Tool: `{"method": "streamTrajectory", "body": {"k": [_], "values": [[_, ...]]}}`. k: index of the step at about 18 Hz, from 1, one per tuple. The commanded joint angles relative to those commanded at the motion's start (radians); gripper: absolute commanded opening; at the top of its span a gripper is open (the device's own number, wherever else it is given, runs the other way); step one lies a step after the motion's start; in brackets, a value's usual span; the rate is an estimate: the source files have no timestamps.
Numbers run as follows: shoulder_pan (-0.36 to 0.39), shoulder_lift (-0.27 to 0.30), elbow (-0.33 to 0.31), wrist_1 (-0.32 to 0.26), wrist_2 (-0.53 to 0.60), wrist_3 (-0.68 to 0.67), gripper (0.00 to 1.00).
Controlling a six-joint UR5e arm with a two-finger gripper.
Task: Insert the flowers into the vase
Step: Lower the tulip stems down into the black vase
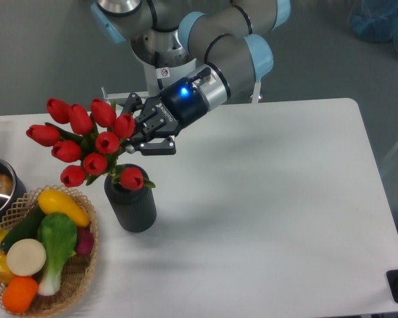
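Surface: white table [265, 199], grey floor beyond.
Vase [131, 203]: upright, near-left, beside basket [79, 278].
Flowers [86, 142]: tilted left over vase mouth; stem ends hidden.
Gripper [140, 132]: mine, clenched on flowers.
Advice: straighten bunch, lower slowly, release once stems seat.

There is only one view. The camera is fixed high above the front edge of the white worktop [272, 199] and looks down and a little forward, at middle distance. It takes in nearly the whole worktop. The robot arm [219, 46] enters from the top edge, the wicker basket [79, 281] is cut at the lower left corner, and the grey floor lies behind.
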Motion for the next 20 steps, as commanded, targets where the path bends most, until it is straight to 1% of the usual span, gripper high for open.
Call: {"method": "streamTrajectory", "body": {"k": [5, 9, 12, 14, 15, 16, 18, 20], "values": [[0.000, -0.003, -0.066, 0.000, 0.000, 0.075, 0.01], [0.002, -0.003, -0.089, 0.000, 0.000, 0.092, 0.01], [0.002, -0.011, -0.101, 0.002, 0.000, 0.114, 0.05], [0.002, -0.012, -0.112, 0.002, 0.000, 0.120, 0.09], [0.002, -0.014, -0.117, 0.002, 0.000, 0.124, 0.13], [0.002, -0.014, -0.118, 0.002, 0.000, 0.127, 0.20], [0.002, -0.014, -0.124, 0.000, 0.000, 0.129, 0.30], [0.002, -0.015, -0.130, 0.002, 0.000, 0.137, 0.36]]}}
